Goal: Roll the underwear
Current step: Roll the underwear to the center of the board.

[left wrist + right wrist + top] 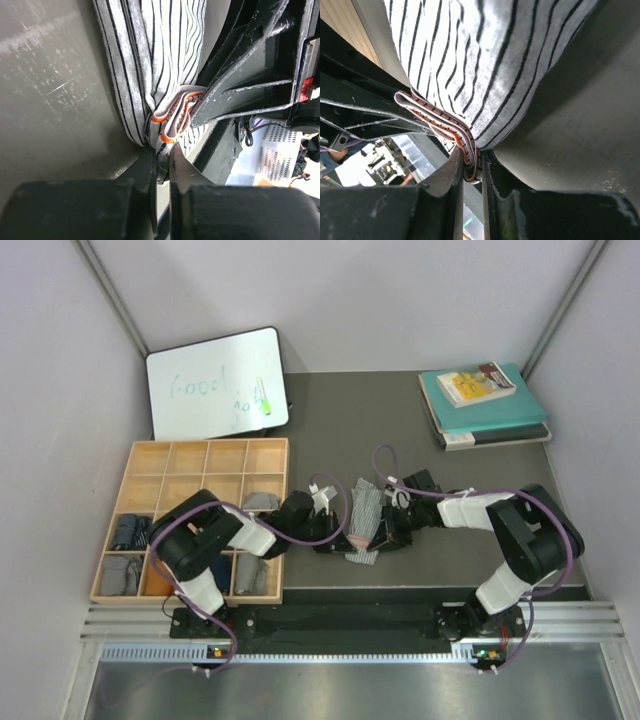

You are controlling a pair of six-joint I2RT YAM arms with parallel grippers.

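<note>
The grey-and-white striped underwear [365,505] lies on the dark table between the two arms. Its waistband with orange trim [440,120] is bunched between the two grippers. My left gripper [338,537] comes in from the left. In the left wrist view it [161,155] is shut on the folded underwear [150,60] edge. My right gripper [386,535] comes in from the right. Seen from the right wrist, it [471,167] is shut on the waistband, with the underwear [485,60] hanging beyond it. The two grippers sit close together, almost touching.
A wooden compartment tray [205,455] stands at the left, with rolled garments in some cells [130,532] [262,500]. A whiteboard [215,385] leans at the back left. Teal books [485,405] are stacked at the back right. The table's front edge runs just below the grippers.
</note>
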